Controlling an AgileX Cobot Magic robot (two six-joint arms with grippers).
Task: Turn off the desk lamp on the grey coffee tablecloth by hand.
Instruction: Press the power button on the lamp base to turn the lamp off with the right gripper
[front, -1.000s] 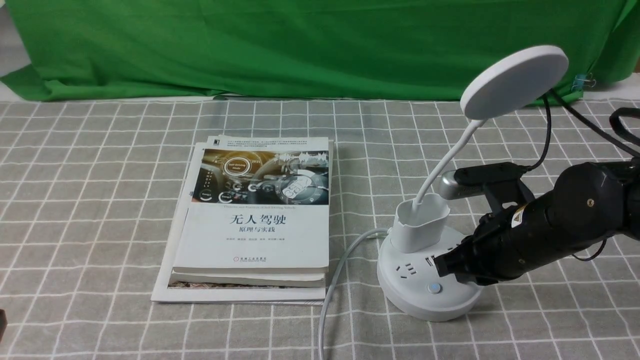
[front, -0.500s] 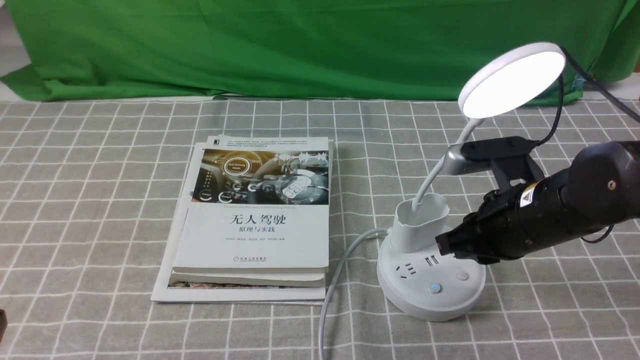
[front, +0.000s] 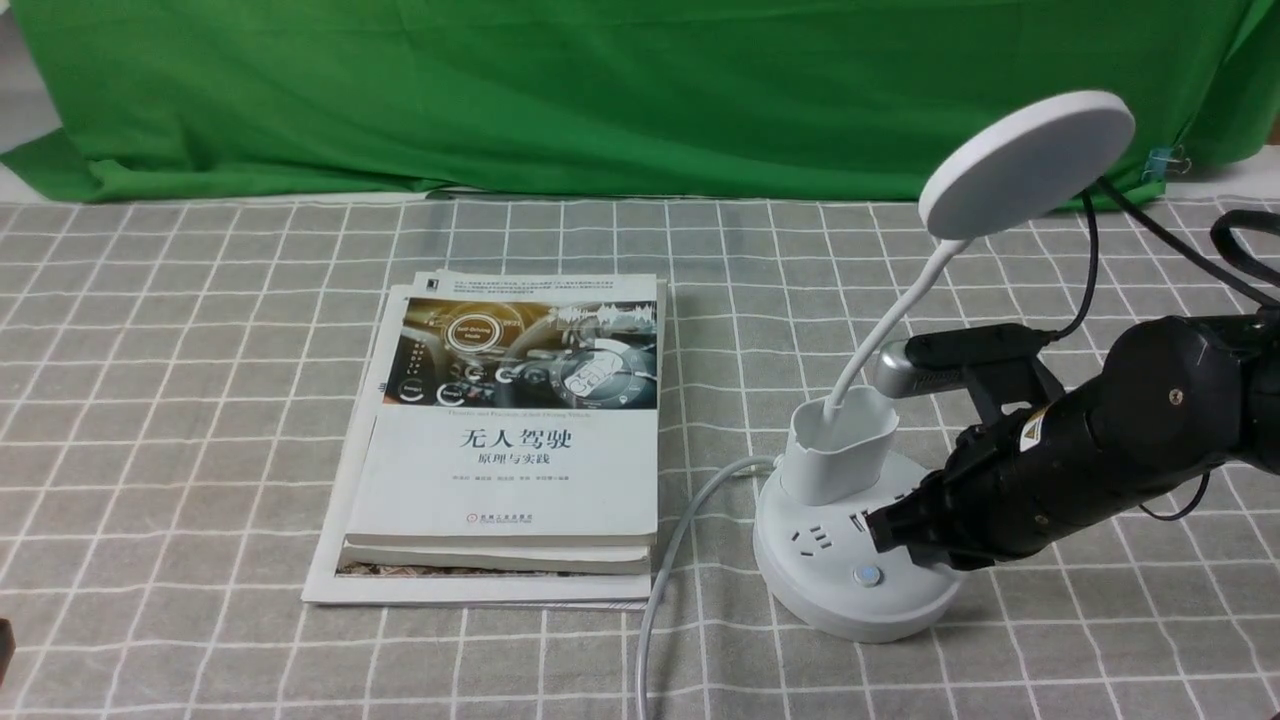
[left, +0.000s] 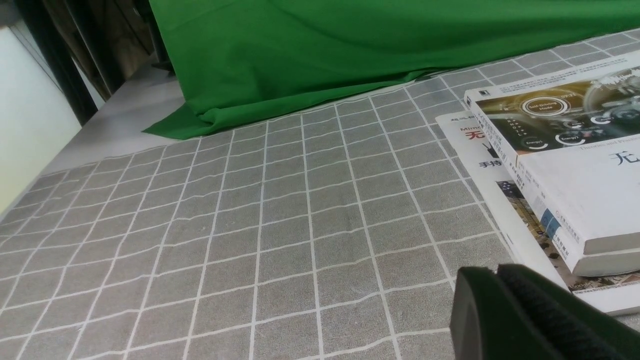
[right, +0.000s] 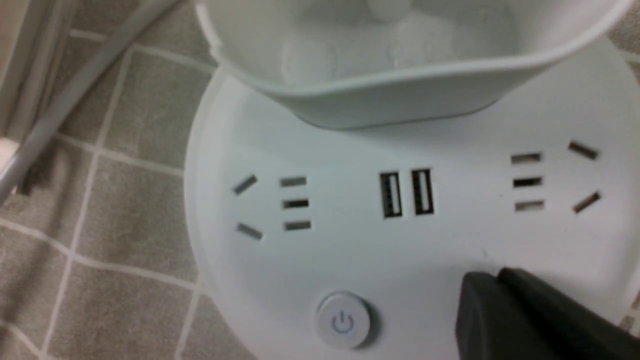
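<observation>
Desk lamp: on the gridded cloth, right of the books, disc unlit.
Right pincer: pressed together, tips at the base's right side.
Nearer arm: right.
Visible button: left and slightly near of tips.
Next: probably press again.

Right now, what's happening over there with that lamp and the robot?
The robot's right gripper has its fingers together, holding nothing, and is down at the base of the white desk lamp, to the right of its visible power button. It looks like it is pressing a switch there, though the fingers hide the spot. The lamp's disc is unlit. The left gripper is away from the lamp, near a stack of books.
</observation>
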